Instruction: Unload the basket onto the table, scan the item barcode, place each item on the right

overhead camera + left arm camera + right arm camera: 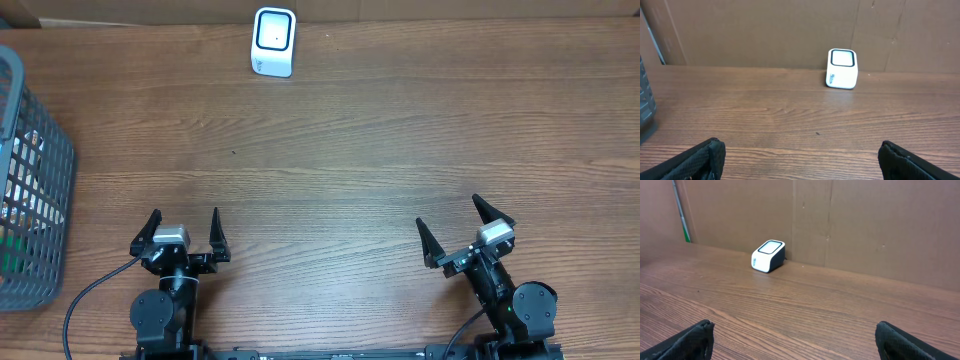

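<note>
Overhead — left gripper (185,214), right gripper (448,211) low, jaws wide.

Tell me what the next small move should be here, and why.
Probably swing the left gripper leftward toward the grey basket. Its fingers and those of the right gripper stand open, holding nothing. The scanner sits far ahead, and the only likely items show through the basket's mesh, nearest the left arm.

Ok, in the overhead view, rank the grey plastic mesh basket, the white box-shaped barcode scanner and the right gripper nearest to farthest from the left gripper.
1. Grey mesh basket, table's left edge, nearest the left gripper.
2. White barcode scanner, far edge.
3. Right gripper, near edge, right side.
</note>
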`<action>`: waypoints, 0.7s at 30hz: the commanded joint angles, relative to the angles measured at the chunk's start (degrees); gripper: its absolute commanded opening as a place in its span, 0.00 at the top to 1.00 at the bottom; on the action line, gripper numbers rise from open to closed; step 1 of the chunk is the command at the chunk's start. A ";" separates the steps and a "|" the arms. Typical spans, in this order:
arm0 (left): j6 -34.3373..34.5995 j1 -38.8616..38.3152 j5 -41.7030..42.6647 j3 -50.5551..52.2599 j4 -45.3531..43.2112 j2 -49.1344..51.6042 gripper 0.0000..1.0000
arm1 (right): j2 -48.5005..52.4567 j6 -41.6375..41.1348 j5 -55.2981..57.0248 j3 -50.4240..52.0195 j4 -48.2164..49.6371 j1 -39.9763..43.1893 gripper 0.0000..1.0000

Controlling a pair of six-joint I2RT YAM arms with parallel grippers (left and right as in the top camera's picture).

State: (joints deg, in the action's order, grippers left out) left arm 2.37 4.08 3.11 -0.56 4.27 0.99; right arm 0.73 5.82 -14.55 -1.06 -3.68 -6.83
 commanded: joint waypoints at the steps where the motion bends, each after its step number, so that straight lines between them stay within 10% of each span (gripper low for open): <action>1: -1.31 -0.35 -0.74 0.28 0.04 -0.63 0.00 | -0.57 -0.04 0.74 0.61 0.37 0.11 0.00; 21: -1.31 -0.35 -0.74 0.28 0.04 -0.63 0.00 | -0.57 -0.04 0.76 0.61 0.37 0.11 0.00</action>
State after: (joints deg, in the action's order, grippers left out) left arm 2.37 4.08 3.11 -0.56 4.27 0.99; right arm 0.73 5.80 -14.55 -1.06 -3.66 -6.83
